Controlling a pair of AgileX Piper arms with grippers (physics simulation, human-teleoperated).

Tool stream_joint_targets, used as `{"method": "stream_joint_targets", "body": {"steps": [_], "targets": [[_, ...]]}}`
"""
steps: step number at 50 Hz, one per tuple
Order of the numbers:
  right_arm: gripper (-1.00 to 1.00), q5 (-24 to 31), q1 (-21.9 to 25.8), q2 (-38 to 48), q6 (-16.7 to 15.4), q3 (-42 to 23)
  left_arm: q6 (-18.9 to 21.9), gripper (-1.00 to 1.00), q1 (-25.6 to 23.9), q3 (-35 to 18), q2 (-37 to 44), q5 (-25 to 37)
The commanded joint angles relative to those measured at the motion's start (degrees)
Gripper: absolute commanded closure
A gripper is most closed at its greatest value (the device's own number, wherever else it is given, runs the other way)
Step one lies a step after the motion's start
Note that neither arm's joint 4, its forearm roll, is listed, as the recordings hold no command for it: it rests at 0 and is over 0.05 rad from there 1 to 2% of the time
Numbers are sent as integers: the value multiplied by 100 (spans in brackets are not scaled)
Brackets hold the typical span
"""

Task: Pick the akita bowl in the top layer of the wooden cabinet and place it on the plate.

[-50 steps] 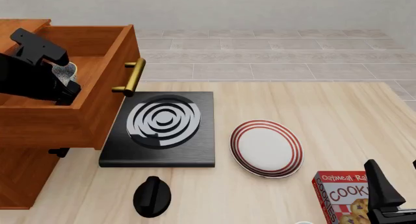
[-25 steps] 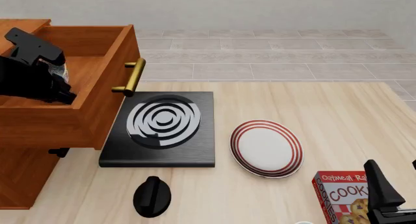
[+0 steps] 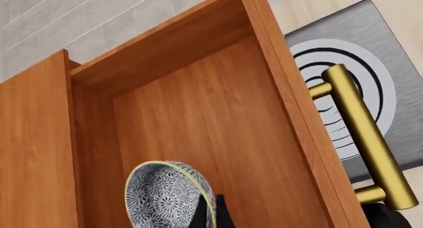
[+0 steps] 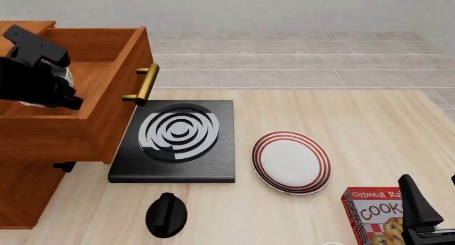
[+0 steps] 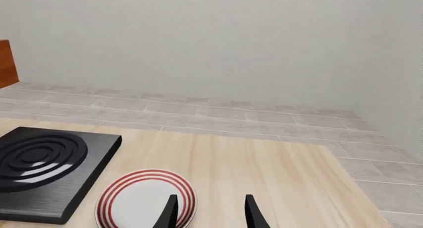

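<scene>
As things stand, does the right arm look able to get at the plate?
Probably yes. The right hand hangs open just short of the plate, which lies bare on the table with nothing on it. The stove sits off to one side, apart from it, and the left hand is away in the drawer.

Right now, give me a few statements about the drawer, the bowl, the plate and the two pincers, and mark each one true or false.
1. The top layer of the wooden cabinet is pulled open. True.
2. The akita bowl already sits on the plate. False: the plate is bare, and the bowl is in the drawer at the left pincer.
3. The left pincer's fingers grip the bowl's rim. True.
4. The right pincer holds the cookie box. False: its fingers are apart with nothing between them.
5. The plate rests on the black stove. False: it lies on the table beside it.
</scene>
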Motion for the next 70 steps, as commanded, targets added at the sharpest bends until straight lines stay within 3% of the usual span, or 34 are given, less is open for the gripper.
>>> {"method": "stream_joint_targets", "body": {"steps": [1,34,45,70], "targets": [[-100,0,-7,0,7,-6,-1,100,-75,-284,46,84],[-100,5,-22,-1,5,-23,-561,100,-490,-1446,184,393],[-100,10,-26,-1,7,-33,-697,100,-745,-1428,165,332],[-100,5,-27,-1,9,-41,-561,100,-956,-2411,191,712]]}}
